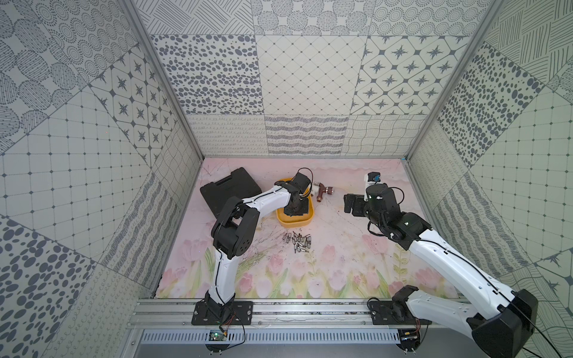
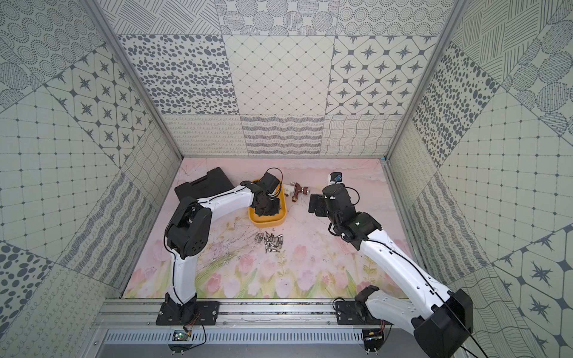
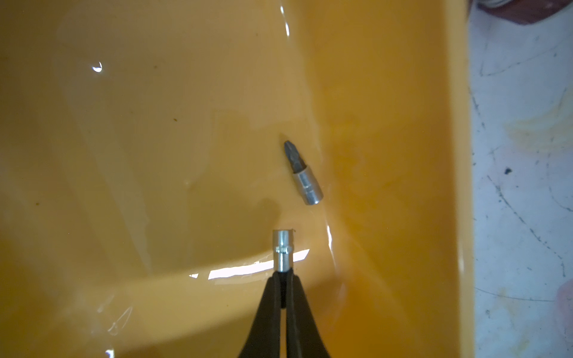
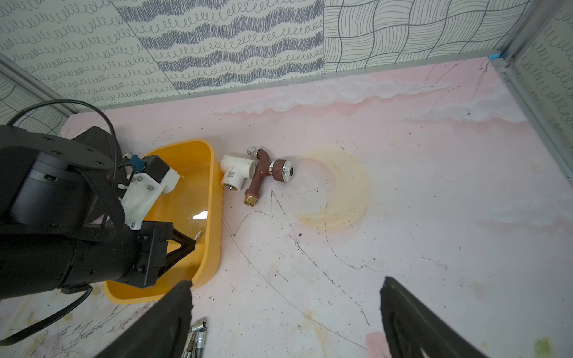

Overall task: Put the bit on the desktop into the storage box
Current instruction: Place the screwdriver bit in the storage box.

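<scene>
Where the left gripper (image 3: 283,276) pinches its black tapered fingers (image 3: 266,310) together, a bit (image 3: 282,251) juts from the tips: a short, shiny steel cylinder with a knurled ring. It hangs inside the storage box (image 3: 403,124), which is glossy yellow plastic. Just beyond the tips lies a second bit (image 3: 302,173), its cross-point dark. The right gripper (image 4: 285,291) gapes empty over the scuffed pink desktop (image 4: 403,186), with loose bits (image 4: 195,334) beside one finger. Ahead of it, a white tee fitting (image 4: 237,173) carries an unreadable printed code.

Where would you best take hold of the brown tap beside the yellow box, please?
Probably the straight stem of the brown tap, just above its brass thread, coming from above with the right pincer across it. The tap lies flat on the desktop; that stretch is slim and free on both sides, whereas the white tee crowds the upper part.
</scene>
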Tool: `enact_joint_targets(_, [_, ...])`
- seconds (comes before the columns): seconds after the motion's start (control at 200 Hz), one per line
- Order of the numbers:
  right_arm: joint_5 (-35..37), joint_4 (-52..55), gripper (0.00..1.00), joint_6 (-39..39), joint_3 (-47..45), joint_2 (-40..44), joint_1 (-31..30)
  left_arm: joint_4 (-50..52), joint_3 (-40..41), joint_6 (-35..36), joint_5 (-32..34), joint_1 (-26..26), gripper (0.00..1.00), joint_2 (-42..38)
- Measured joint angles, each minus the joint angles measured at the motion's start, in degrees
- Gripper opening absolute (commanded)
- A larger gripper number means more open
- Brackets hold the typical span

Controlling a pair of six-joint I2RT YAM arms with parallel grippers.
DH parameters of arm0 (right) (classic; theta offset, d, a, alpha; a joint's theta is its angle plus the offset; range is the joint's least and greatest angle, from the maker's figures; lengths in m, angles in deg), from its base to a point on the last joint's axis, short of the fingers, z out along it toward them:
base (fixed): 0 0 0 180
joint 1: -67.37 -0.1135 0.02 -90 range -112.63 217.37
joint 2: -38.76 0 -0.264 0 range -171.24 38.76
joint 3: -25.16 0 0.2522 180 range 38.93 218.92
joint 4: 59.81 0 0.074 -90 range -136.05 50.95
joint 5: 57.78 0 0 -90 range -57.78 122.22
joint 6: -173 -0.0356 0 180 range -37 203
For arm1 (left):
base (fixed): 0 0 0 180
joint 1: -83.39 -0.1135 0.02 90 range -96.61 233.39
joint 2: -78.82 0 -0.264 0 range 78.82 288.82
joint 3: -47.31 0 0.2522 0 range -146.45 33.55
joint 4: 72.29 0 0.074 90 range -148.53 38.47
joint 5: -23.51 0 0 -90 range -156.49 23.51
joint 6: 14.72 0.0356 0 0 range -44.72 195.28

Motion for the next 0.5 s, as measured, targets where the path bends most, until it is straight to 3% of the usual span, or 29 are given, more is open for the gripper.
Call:
enact_joint_targets(0.22, [-1.81,0.00,0.97,1.27,0.00,0.00,0.11,-0.09,0.74,-0.15,0.20,0.00,0.19,-1.79])
enact_joint_targets(0.5, [-7.04,0.00,0.97,4.94,0.02,-0.13,0.13,-0.79,3.48,-0.33,-0.20,-0.04,0.42,-6.69])
